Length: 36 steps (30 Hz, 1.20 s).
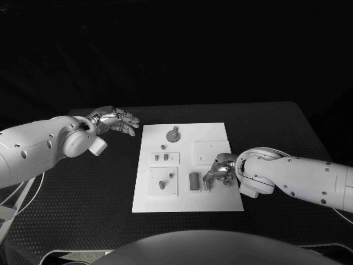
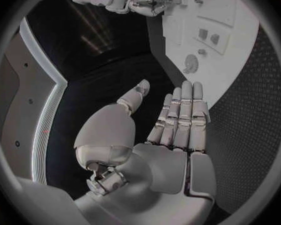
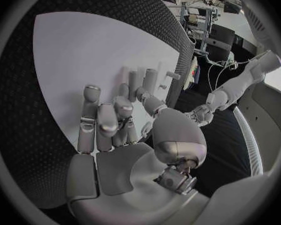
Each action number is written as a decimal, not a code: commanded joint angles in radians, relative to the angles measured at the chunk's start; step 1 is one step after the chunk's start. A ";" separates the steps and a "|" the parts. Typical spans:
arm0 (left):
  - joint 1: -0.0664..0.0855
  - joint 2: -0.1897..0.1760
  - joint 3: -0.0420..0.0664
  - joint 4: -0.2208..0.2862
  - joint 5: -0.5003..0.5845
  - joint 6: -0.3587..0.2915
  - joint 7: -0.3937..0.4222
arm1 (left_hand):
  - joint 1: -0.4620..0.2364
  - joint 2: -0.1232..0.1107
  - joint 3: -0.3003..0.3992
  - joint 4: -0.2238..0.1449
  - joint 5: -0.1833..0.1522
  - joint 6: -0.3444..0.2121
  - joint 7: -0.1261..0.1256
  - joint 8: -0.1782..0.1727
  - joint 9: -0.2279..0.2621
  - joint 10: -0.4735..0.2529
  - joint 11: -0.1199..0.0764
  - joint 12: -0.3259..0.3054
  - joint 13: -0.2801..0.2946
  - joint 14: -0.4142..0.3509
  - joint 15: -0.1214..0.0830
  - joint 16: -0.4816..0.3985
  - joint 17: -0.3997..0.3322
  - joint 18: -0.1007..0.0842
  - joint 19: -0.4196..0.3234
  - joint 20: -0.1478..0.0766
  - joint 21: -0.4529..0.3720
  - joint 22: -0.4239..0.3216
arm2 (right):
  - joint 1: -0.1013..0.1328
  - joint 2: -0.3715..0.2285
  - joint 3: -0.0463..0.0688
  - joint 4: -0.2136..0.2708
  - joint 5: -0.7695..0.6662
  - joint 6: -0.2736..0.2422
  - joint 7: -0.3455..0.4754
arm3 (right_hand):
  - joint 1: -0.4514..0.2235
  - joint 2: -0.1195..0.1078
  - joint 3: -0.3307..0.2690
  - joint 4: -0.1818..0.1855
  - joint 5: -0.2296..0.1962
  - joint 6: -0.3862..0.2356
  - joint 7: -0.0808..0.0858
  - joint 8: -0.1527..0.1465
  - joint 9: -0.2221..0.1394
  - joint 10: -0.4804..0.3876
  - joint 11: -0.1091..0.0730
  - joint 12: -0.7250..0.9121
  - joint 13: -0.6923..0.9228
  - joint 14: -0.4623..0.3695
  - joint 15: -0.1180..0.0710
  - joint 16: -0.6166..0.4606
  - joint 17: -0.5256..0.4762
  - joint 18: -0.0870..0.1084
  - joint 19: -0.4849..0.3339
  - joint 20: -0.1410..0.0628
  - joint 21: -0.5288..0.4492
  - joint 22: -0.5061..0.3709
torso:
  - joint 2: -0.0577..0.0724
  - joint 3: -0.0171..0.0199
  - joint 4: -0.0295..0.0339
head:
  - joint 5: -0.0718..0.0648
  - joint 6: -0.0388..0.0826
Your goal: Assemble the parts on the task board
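The white task board [image 1: 216, 132] lies in the middle of the black table. On it are a round grey part [image 1: 173, 135], two small parts [image 1: 161, 159], a short peg [image 1: 162, 185] and an upright grey block [image 1: 194, 181]. My right hand [image 1: 219, 171] is low over the board's near right area, its fingers partly curled right beside the block. In the right wrist view the fingertips [image 3: 122, 107] reach toward pale upright parts [image 3: 147, 80]; whether they hold anything is hidden. My left hand [image 1: 117, 119] hovers off the board's far left corner, fingers [image 2: 181, 115] straight and apart, holding nothing.
Black table surface [image 1: 89, 187] surrounds the board on all sides. A raised square panel [image 1: 210, 150] sits on the board just beyond my right hand. The left wrist view shows the board [image 2: 231, 65] ahead of the left hand, with my right hand [image 2: 140, 2] at its far end.
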 commanded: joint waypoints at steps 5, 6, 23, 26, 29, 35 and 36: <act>0.000 0.004 0.000 0.001 -0.001 0.014 0.010 | -0.010 -0.002 0.001 -0.001 -0.003 -0.004 0.039 0.005 -0.001 -0.008 -0.002 0.004 -0.001 0.006 -0.001 -0.006 0.002 0.017 -0.001 -0.001 0.004 -0.001 | -0.002 0.003 0.000 0.000 0.003 0.033 -0.007 | 0.032 0.027 0.012 -0.004 0.003 -0.002 0.004 0.003 0.002 -0.004 0.002 -0.001 -0.001 -0.002 -0.008 0.001 0.000 0.014 -0.002 -0.005 0.002 0.020 | 0.000 0.0005 0.0001 | 0.001 0.000; 0.000 0.004 0.000 0.001 -0.001 0.014 0.010 | -0.010 -0.002 0.001 -0.001 -0.003 -0.004 0.039 0.005 -0.002 -0.008 -0.002 0.004 -0.001 0.006 -0.001 -0.006 0.002 0.017 -0.001 -0.001 0.004 -0.001 | -0.002 0.003 0.000 0.000 0.003 0.036 -0.009 | 0.031 0.027 0.012 -0.004 0.003 -0.002 0.004 0.003 0.002 -0.004 0.002 -0.002 -0.001 -0.002 -0.008 0.001 -0.001 0.014 -0.002 -0.005 0.002 0.020 | 0.000 0.0004 0.0001 | 0.001 0.000; 0.000 0.005 0.000 -0.001 -0.001 0.014 0.011 | -0.010 -0.002 0.001 -0.001 -0.003 -0.004 0.039 0.005 -0.002 -0.008 -0.002 0.004 -0.001 0.006 -0.001 -0.007 0.003 0.017 -0.001 -0.001 0.004 -0.001 | -0.010 0.011 -0.002 -0.017 0.003 0.005 0.002 | 0.027 0.023 0.014 -0.003 0.002 -0.003 0.005 0.002 0.002 -0.006 0.002 -0.005 -0.003 -0.003 -0.007 0.000 -0.003 0.014 -0.003 -0.004 0.002 0.020 | 0.000 0.0006 0.0011 | 0.001 0.000; 0.000 0.005 0.000 -0.001 -0.001 0.014 0.011 | -0.010 -0.002 0.001 -0.001 -0.003 -0.004 0.039 0.005 -0.002 -0.008 -0.002 0.004 -0.001 0.006 -0.001 -0.007 0.003 0.017 -0.001 -0.001 0.004 -0.001 | -0.011 0.013 -0.002 -0.018 0.003 0.004 0.005 | 0.026 0.023 0.015 -0.003 0.002 -0.003 0.005 0.002 0.002 -0.006 0.002 -0.004 -0.003 -0.003 -0.007 0.000 -0.004 0.014 -0.003 -0.004 0.002 0.020 | 0.000 0.0006 0.0004 | 0.003 0.000; 0.000 0.006 0.000 -0.001 -0.001 0.015 0.010 | -0.010 -0.002 0.001 -0.001 -0.003 -0.004 0.039 0.005 -0.002 -0.008 -0.002 0.004 -0.001 0.006 -0.001 -0.007 0.003 0.017 -0.001 -0.001 0.004 -0.002 | -0.012 0.017 -0.002 -0.021 0.003 0.004 0.008 | 0.025 0.023 0.015 -0.003 0.002 -0.003 0.005 0.002 0.002 -0.007 0.002 -0.006 -0.004 -0.004 -0.007 -0.001 -0.005 0.014 -0.003 -0.004 0.002 0.020 | 0.000 0.0008 -0.0001 | 0.002 0.000; 0.000 0.006 0.000 -0.001 -0.001 0.015 0.010 | -0.010 -0.002 0.001 -0.001 -0.004 -0.004 0.039 0.005 -0.002 -0.008 -0.002 0.004 -0.001 0.006 -0.001 -0.007 0.003 0.017 -0.001 -0.001 0.004 -0.002 | -0.014 0.020 -0.002 -0.022 0.003 -0.006 0.014 | 0.024 0.023 0.016 -0.003 0.002 -0.003 0.005 0.002 0.002 -0.008 0.003 -0.007 -0.005 -0.004 -0.007 -0.001 -0.005 0.014 -0.003 -0.004 0.001 0.020 | 0.000 0.0010 0.0001 | 0.003 0.000; 0.000 0.006 0.000 -0.001 -0.001 0.015 0.010 | -0.010 -0.002 0.001 -0.001 -0.004 -0.004 0.039 0.005 -0.002 -0.008 -0.002 0.004 -0.001 0.006 -0.001 -0.007 0.003 0.017 -0.001 -0.001 0.004 -0.002 | -0.015 0.020 -0.002 -0.022 0.003 -0.008 0.015 | 0.024 0.023 0.016 -0.003 0.002 -0.003 0.005 0.002 0.002 -0.008 0.003 -0.007 -0.004 -0.004 -0.007 -0.001 -0.006 0.014 -0.003 -0.004 0.001 0.020 | 0.000 0.0011 0.0002 | 0.003 0.000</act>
